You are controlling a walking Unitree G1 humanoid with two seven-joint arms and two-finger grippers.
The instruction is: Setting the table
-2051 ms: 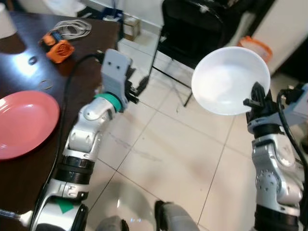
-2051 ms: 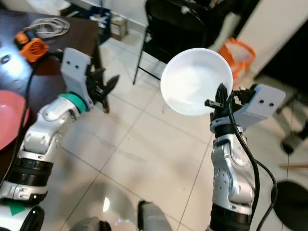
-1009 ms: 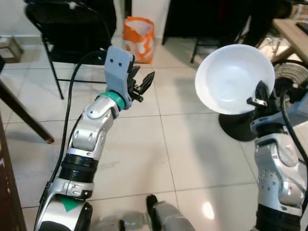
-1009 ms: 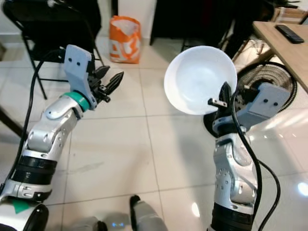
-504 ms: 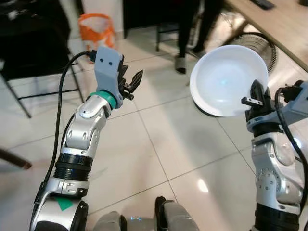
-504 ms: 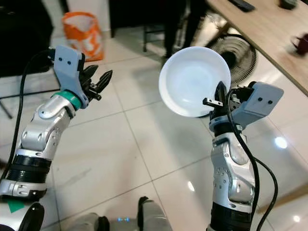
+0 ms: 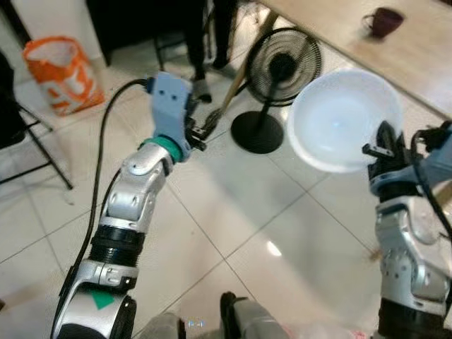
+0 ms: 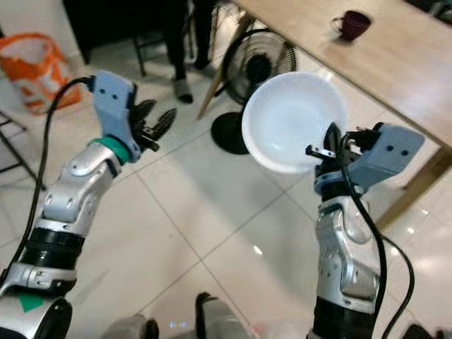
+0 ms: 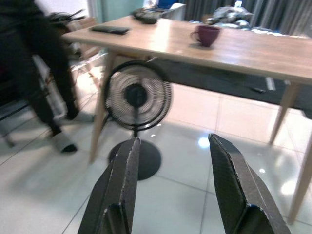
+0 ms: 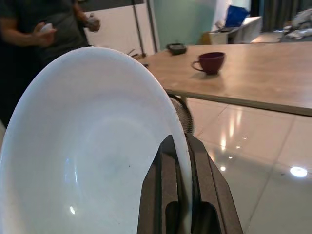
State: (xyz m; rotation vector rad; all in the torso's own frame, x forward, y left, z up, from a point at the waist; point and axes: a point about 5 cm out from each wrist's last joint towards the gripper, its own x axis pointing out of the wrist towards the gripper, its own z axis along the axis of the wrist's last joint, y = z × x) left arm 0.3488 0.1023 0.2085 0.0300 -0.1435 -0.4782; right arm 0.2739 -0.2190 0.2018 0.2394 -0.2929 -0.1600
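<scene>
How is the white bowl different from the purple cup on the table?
The white bowl is wide and shallow; the purple cup is narrow, with a handle. The bowl is held tilted in the air, its rim pinched by the right gripper; the cup stands upright on the wooden table. Both are dishes.

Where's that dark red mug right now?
The mug stands on the light wooden table, ahead on the robot's right, beyond the white bowl in its right claw.

1. The table [image 8: 395, 63] is cut off by the top and right edges.
2. The person [image 10: 44, 44] is cropped at the top edge, partly hidden behind the bowl [image 10: 87, 161].
3. Small dark items [image 9: 109, 29] on the table's far end are too blurred to identify.
4. The orange bag [image 7: 60, 74] is blurred.
</scene>
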